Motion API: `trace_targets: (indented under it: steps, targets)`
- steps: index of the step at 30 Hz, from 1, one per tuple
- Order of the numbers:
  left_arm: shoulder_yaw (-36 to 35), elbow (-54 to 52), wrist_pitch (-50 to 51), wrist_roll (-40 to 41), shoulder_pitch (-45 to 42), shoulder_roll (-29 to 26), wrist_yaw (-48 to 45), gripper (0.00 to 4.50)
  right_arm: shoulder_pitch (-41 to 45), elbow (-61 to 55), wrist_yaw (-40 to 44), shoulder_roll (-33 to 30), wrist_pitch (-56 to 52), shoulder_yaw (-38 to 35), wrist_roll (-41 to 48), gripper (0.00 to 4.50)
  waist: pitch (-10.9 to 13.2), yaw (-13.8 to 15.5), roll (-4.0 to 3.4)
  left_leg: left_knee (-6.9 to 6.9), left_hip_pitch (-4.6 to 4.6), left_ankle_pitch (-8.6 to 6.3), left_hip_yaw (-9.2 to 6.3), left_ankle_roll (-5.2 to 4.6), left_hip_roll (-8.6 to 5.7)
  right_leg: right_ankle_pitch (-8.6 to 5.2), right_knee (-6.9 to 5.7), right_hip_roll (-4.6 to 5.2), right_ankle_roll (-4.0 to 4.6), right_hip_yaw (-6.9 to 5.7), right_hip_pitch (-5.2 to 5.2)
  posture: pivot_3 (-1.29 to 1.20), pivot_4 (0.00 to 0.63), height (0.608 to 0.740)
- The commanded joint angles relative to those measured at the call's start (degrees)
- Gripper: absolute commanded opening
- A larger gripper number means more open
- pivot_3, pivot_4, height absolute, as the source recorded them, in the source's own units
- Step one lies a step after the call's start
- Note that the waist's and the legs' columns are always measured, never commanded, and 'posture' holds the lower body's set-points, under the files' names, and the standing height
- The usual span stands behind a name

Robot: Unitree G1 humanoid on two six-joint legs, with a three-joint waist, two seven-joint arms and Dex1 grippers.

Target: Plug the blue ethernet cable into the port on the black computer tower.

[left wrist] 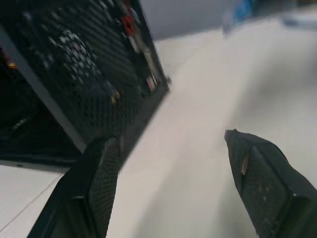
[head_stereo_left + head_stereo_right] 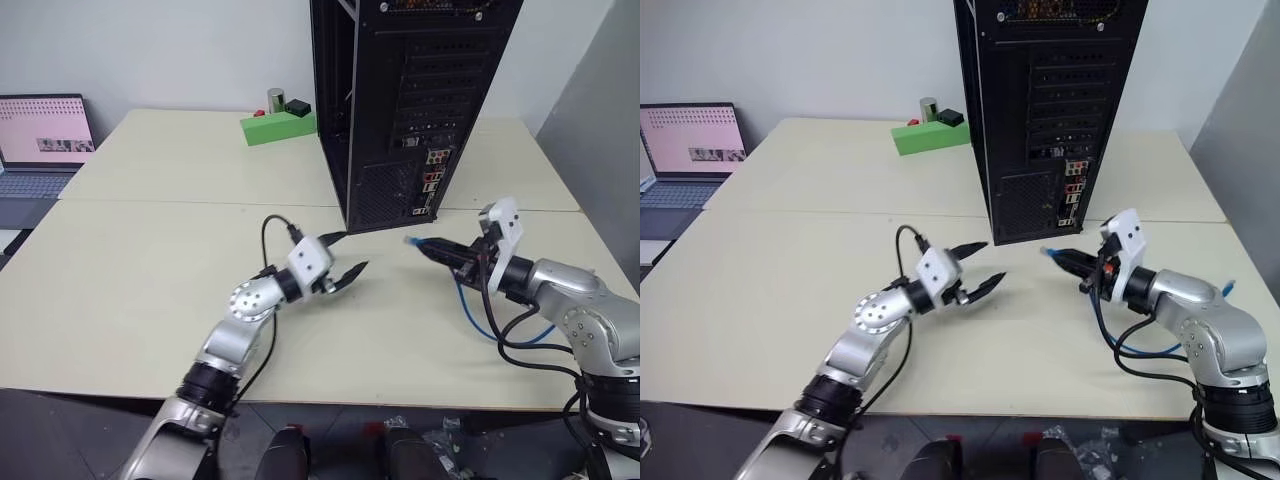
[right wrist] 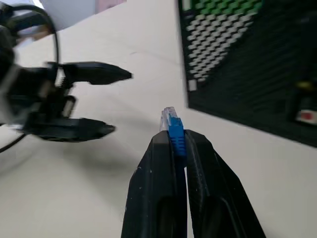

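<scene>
While the right arm's black fingers (image 3: 171,144) pinch the bright blue ethernet cable (image 3: 174,133) just behind its clear plug, the tall black metal computer tower (image 2: 400,100) stands well ahead of them; misaligned, the plug could miss the small port (image 2: 432,157). Left fingers (image 2: 340,264) stand wide, empty.

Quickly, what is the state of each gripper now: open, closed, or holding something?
Left gripper: open, holding nothing.
Right gripper: closed on the blue ethernet cable, just behind its clear plug.
</scene>
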State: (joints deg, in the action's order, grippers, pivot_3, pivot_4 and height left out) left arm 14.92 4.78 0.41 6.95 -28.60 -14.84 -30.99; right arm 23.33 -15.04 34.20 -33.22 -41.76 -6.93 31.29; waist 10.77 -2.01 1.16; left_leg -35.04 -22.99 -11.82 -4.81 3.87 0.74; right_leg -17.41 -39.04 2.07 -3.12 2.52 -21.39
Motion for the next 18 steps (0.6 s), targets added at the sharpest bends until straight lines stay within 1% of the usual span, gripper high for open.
trace_targets:
  steps: [1, 3, 7, 9, 15, 18]
  targets:
    - [-1.1, -2.3, 8.5, -1.9, -3.0, 4.5, 7.0, 3.46, 3.1, 2.0, -6.6, 2.8, 5.8, 0.7, -6.4, 0.01, 0.0, -0.2, 0.0, 0.01, 0.02, 0.0, 0.0, 0.0, 0.01, 0.0, -0.01, -0.02, 0.0, 0.0, 0.0, 0.0, 0.15, 0.74]
    - [-1.4, -1.9, 11.1, -2.2, -4.4, 6.9, 8.8, 3.46, 4.6, 3.2, -9.0, 4.3, 7.3, 1.5, -9.0, 0.01, 0.0, -0.3, 0.0, 0.01, 0.03, 0.0, 0.0, 0.01, 0.02, 0.0, -0.02, -0.03, 0.0, 0.01, 0.0, 0.0, 0.15, 0.74]
    - [-1.1, 0.4, 12.4, -5.1, -6.8, 10.5, 13.7, 3.46, 7.4, 5.1, -14.0, 7.9, 7.6, 1.4, -11.4, 0.01, 0.0, -0.3, 0.0, 0.01, -0.01, 0.01, 0.01, 0.02, 0.02, 0.0, 0.0, -0.03, 0.0, 0.03, -0.02, 0.0, 0.15, 0.74]
    - [-1.7, 1.0, 13.6, -5.3, -7.3, 12.1, 15.5, 3.46, 8.2, 5.6, -15.8, 9.4, 7.7, 1.3, -12.2, 0.01, 0.0, 0.0, 0.0, 0.0, -0.02, 0.01, 0.0, 0.02, 0.0, 0.0, 0.0, -0.01, 0.0, 0.02, -0.01, 0.0, 0.15, 0.74]
    - [-0.7, 1.6, 13.6, -8.7, -7.6, 13.7, 18.2, 3.46, 11.1, 9.1, -20.3, 13.6, 9.1, 0.6, -14.5, 0.01, 0.0, 0.2, 0.0, 0.01, -0.04, 0.01, 0.02, 0.02, -0.03, 0.0, 0.03, 0.02, 0.01, 0.03, -0.04, 0.0, 0.15, 0.74]
    - [-1.0, 1.6, 13.7, -9.0, -8.0, 14.5, 18.8, 3.46, 12.3, 10.9, -21.8, 15.2, 9.7, -0.1, -14.9, 0.01, 0.0, 0.2, 0.0, 0.02, -0.03, 0.01, 0.03, 0.02, -0.02, 0.01, 0.02, 0.02, 0.01, 0.04, -0.04, 0.0, 0.15, 0.74]
